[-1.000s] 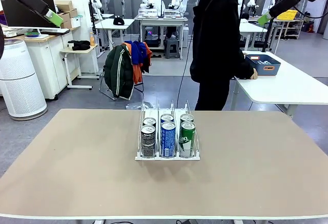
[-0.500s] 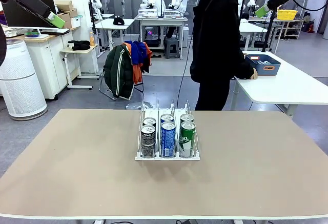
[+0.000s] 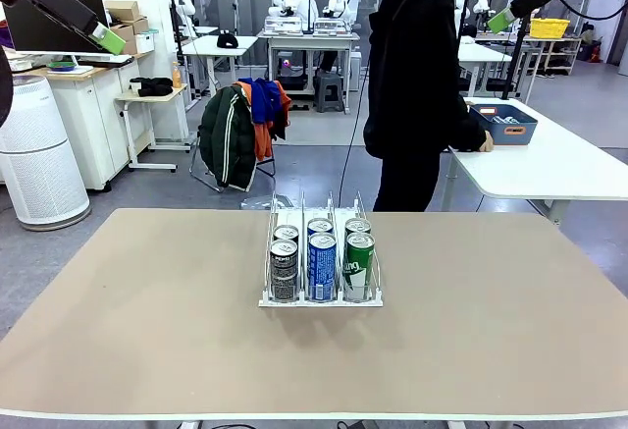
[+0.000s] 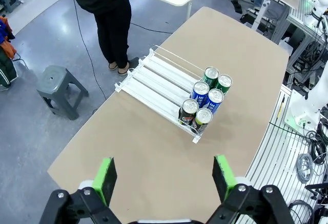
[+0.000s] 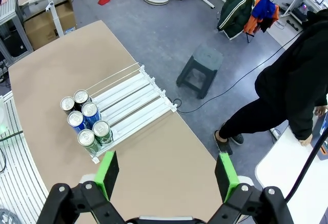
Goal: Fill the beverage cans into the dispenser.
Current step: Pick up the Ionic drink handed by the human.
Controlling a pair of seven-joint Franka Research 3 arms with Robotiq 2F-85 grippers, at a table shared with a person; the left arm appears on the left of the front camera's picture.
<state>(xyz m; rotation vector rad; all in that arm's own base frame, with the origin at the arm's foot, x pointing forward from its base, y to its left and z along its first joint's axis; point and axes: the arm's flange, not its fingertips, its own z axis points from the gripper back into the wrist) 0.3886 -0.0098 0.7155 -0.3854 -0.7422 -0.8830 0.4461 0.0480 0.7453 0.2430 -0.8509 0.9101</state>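
Note:
The dispenser [image 3: 275,215], a white wire rack with three lanes, stands in the middle of the tan table [image 3: 147,311]. Several beverage cans fill its near end, two per lane: black-grey [image 3: 284,270] on the left, blue [image 3: 322,266] in the middle, green [image 3: 359,265] on the right. My left gripper [image 3: 104,36] is raised high at the upper left and my right gripper [image 3: 502,20] high at the upper right, both far from the rack. From above, the left gripper [image 4: 164,178] and the right gripper [image 5: 166,174] stand open and empty to either side of the dispenser [image 4: 156,80] [image 5: 130,101] and its cans [image 4: 205,101] [image 5: 84,121].
A person in black [image 3: 417,76] stands beyond the table's far edge, one hand [image 3: 485,141] resting on a white side table [image 3: 559,169] that carries a blue tub [image 3: 502,123]. A grey stool [image 4: 59,88] stands on the floor behind the table.
The right gripper has risen slightly; the left gripper has barely moved. Cans, dispenser and the person are unchanged.

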